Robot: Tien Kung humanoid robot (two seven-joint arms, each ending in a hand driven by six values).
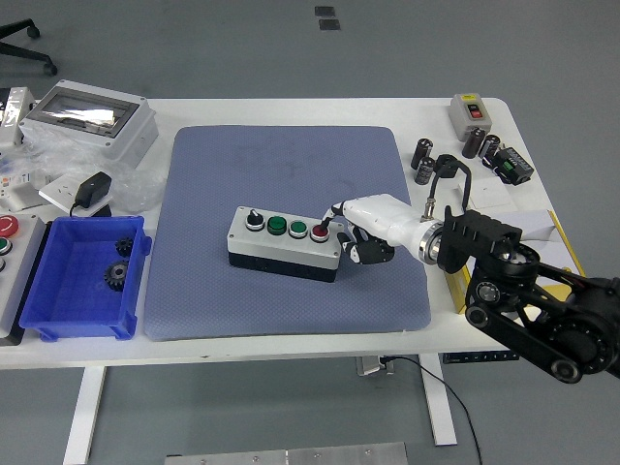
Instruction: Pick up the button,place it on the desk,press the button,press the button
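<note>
A grey button box [283, 243] with a black base lies on the blue-grey mat [286, 174]. It carries a black selector knob, two green buttons and a red button [318, 232] in a row. My right hand [349, 232], white with black fingertips, reaches in from the right at the box's right end. One fingertip [327, 225] rests on the red button while the other fingers curl beside the box's right side. The hand holds nothing. My left arm is out of view.
A blue bin [85, 279] with black gears stands at the left front. Behind it lie a grey enclosure [89, 120], a black adapter [93, 188] and plastic bags. Small black cylinders [424, 158] and a grey switch box [472, 112] sit at the back right.
</note>
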